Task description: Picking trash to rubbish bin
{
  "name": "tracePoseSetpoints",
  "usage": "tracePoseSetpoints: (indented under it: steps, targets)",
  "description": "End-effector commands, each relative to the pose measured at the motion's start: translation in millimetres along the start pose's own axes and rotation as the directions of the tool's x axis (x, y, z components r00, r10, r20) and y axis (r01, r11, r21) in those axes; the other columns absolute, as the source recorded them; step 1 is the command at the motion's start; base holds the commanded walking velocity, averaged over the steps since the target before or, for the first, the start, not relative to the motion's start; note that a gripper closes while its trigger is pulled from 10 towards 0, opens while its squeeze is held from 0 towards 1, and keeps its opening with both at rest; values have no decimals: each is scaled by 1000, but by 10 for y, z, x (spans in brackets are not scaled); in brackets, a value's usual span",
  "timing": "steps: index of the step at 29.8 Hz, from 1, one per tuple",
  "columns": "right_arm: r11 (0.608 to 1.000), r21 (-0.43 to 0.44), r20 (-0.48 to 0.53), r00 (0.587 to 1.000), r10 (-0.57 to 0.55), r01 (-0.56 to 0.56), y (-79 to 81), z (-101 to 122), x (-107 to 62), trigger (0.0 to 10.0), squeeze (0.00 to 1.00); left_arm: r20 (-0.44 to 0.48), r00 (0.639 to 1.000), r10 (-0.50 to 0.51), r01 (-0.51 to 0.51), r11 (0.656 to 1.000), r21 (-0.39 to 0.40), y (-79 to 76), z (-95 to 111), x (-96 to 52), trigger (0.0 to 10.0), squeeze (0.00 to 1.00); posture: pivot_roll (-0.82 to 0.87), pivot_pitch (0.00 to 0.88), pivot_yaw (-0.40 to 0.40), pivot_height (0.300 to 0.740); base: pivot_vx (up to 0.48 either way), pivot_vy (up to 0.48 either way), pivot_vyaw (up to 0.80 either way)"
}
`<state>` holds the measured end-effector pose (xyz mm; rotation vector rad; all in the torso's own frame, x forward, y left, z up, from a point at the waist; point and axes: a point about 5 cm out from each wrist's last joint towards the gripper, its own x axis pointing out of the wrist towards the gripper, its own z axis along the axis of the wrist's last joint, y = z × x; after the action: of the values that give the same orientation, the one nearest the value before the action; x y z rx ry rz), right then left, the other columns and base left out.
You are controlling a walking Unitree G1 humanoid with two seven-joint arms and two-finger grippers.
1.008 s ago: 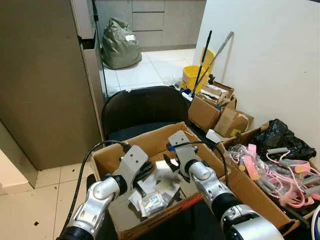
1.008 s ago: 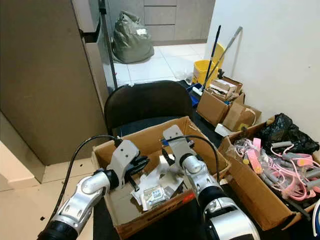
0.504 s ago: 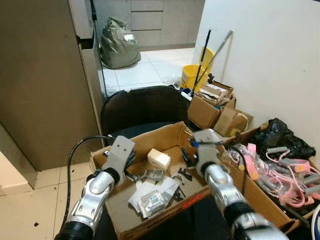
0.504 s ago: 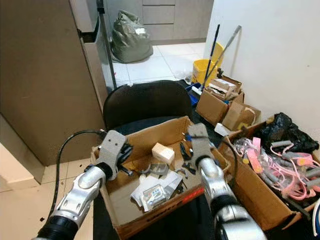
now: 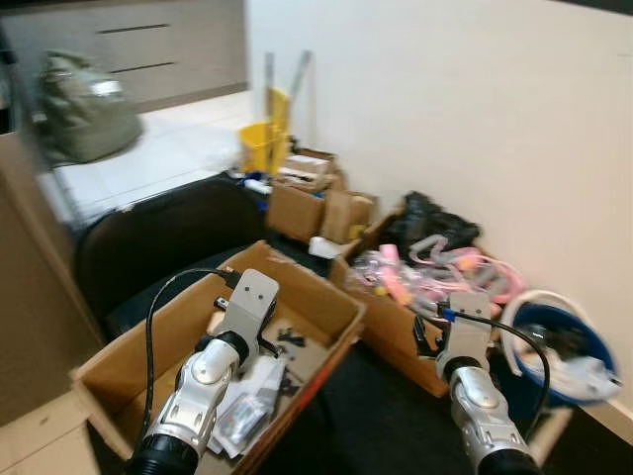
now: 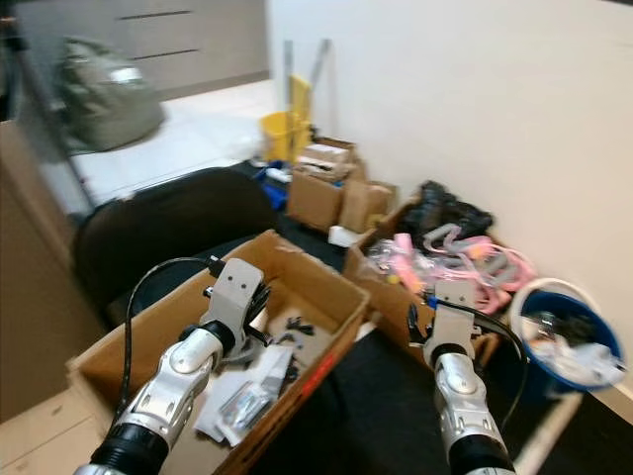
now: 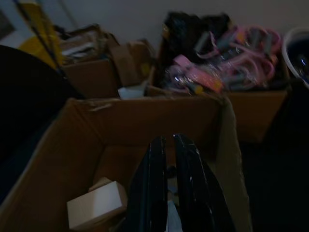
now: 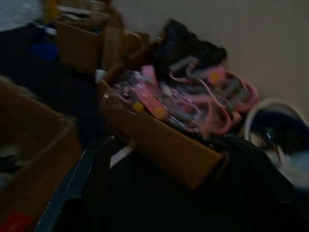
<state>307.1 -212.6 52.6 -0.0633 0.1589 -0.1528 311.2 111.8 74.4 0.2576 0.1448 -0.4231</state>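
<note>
Here, the left pincer (image 7: 166, 193) is held low inside the big cardboard box (image 5: 307, 282), close to the box's far wall. Its two black fingers are pressed together, and nothing can be seen between them, so it is clenched on nothing. It is probably kept there because the trash (image 5: 247, 396), papers and small packets, is piled at the near end of the box floor, just below it. A small pale carton (image 7: 96, 205) lies on the box floor beside the fingers.

The right pincer (image 5: 435, 336) is held out over the dark floor, near the front wall of the second box (image 8: 159, 140). That box is stuffed with pink cords (image 5: 450, 272). Whether this pincer is released or clenched cannot be told, because the wrist view is dark and blurred.

The blue rubbish bin (image 5: 584, 346), with a white rim, is stood on the floor by the wall, past the second box's far corner. The right arm seems to be pointed that way, perhaps so trash can be dropped in.
</note>
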Motion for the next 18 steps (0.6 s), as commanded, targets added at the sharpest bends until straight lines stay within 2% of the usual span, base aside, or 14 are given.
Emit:
tracePoseSetpoints:
  steps: [1,18]
  targets:
    - [1000,10,-27,1000,-8,9,-6,-47,-19,10000,0,-12,1000,-10,10,1000,6,-14,-30,-2,10000,0,-72,42,8,740,0,0,-800]
    - [1000,-14,-37,999,2,-3,-21,-31,-68,10000,0,-7,1000,-12,12,999,-31,-61,-67,-5,10000,0,-82,48,-7,740,0,0,-786]
